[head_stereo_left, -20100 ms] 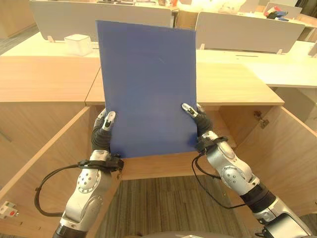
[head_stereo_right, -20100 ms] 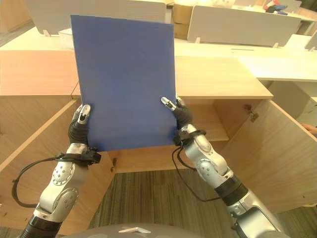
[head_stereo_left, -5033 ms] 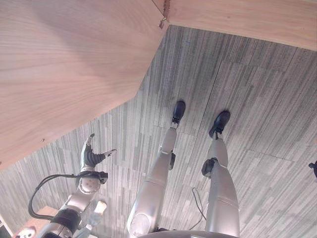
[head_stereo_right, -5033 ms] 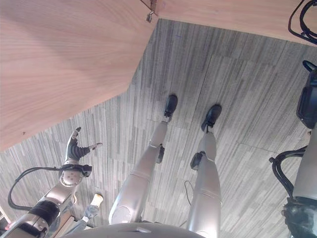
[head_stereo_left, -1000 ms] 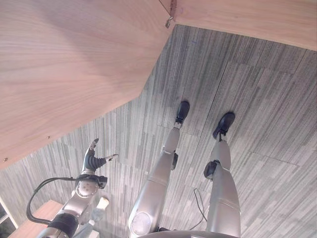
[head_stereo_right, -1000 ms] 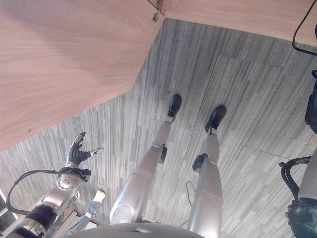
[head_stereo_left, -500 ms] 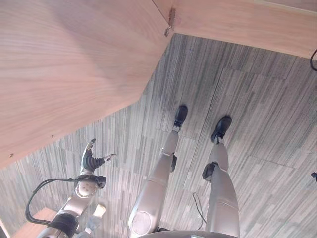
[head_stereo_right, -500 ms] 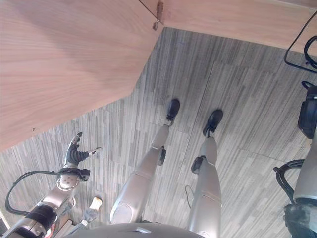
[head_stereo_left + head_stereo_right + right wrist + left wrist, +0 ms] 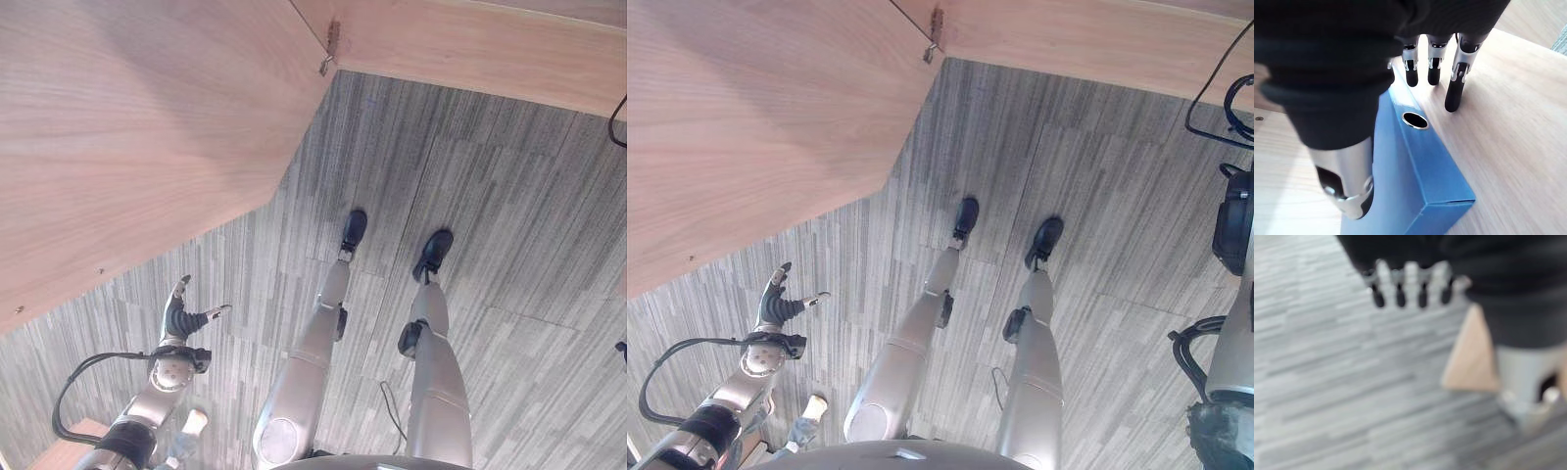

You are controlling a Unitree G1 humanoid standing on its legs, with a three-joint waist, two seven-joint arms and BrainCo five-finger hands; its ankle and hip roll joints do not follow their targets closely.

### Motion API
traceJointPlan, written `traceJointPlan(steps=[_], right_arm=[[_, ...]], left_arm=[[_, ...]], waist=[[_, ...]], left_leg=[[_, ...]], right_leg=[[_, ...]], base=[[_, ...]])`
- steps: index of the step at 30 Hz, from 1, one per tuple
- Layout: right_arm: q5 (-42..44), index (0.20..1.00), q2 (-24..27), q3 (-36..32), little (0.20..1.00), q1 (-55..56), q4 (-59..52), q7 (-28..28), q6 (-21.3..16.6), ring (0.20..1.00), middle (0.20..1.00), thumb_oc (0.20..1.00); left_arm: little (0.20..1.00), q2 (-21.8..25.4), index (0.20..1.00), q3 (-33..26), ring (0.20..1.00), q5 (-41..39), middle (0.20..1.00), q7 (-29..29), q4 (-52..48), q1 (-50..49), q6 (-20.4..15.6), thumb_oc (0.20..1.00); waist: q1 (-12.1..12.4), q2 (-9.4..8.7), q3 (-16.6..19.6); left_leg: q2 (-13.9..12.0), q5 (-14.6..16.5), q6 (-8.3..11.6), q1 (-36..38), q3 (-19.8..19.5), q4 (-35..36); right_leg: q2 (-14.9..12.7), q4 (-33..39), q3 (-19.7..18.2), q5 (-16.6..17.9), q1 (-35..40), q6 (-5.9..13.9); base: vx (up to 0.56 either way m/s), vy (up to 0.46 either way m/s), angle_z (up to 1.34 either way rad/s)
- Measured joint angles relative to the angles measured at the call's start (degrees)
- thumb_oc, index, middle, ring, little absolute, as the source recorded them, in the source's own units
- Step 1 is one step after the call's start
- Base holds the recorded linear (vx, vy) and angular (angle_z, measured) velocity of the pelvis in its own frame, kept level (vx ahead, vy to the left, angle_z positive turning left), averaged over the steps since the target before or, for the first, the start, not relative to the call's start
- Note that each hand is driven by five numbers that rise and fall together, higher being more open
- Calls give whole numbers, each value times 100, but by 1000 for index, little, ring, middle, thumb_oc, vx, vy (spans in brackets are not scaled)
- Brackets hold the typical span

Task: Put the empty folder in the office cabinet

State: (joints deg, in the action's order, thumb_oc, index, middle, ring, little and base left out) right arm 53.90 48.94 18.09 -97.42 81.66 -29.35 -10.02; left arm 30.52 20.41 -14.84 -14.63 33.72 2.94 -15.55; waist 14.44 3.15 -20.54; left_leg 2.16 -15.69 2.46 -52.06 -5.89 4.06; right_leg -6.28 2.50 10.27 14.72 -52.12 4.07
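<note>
The blue folder stands on its edge on the cabinet's wooden shelf, its spine with a round finger hole facing my right hand. That hand is open: its fingers reach straight past the spine over the shelf, and the thumb lies along the folder's other face. My left hand hangs open with spread fingers over the carpet at the lower left, holding nothing; its straight fingers show in the left wrist view too.
The open wooden cabinet door spans the upper left, hinged to the cabinet's base board along the top. Grey striped carpet lies below. A light wooden piece sits low at the left.
The whole picture has shifted slightly, so the camera has moved. My left hand stays open over the carpet in much the same place.
</note>
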Motion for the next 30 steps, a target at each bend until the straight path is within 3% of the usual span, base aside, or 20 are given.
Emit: traceJointPlan(steps=[1,2,3,24,30], right_arm=[[-6,1000,0,-5,1000,0,0,-4,-1,1000,1000,1000],[-26,385,1,-6,385,0,0,-7,-2,385,385,385],[-79,200,1,-27,200,-1,-1,-14,-10,200,200,200],[-87,200,-1,-518,200,30,-9,-402,-133,200,200,200],[-81,200,-107,-251,200,37,-125,-213,-174,200,200,200]], left_arm=[[1000,-1,1000,-1,1000,0,1000,0,1,0,0,1000],[1000,-1,1000,-1,1000,0,1000,0,1,0,1,1000],[1000,-1,1000,-7,1000,0,1000,-1,1,0,-1,1000],[1000,-47,1000,-10,1000,4,1000,-222,276,1,-2,1000],[1000,-48,1000,-21,1000,2,1000,-223,280,-1,-8,1000]], waist=[[-1,0,0],[-2,0,0],[-2,0,0],[44,1,0],[55,5,3]], left_leg=[[0,0,0,-4,0,0],[0,0,0,-8,0,0],[0,0,0,-21,-1,0],[3,0,1,-83,11,21],[2,1,2,-96,11,23]], right_leg=[[0,0,0,0,-4,0],[0,0,0,0,-8,0],[0,0,0,0,-20,0],[-2,28,-2,-1,-90,0],[-1,41,-2,-1,-94,0]], base=[[0,0,0],[0,0,0],[0,0,0],[0,0,0],[0,0,0]])
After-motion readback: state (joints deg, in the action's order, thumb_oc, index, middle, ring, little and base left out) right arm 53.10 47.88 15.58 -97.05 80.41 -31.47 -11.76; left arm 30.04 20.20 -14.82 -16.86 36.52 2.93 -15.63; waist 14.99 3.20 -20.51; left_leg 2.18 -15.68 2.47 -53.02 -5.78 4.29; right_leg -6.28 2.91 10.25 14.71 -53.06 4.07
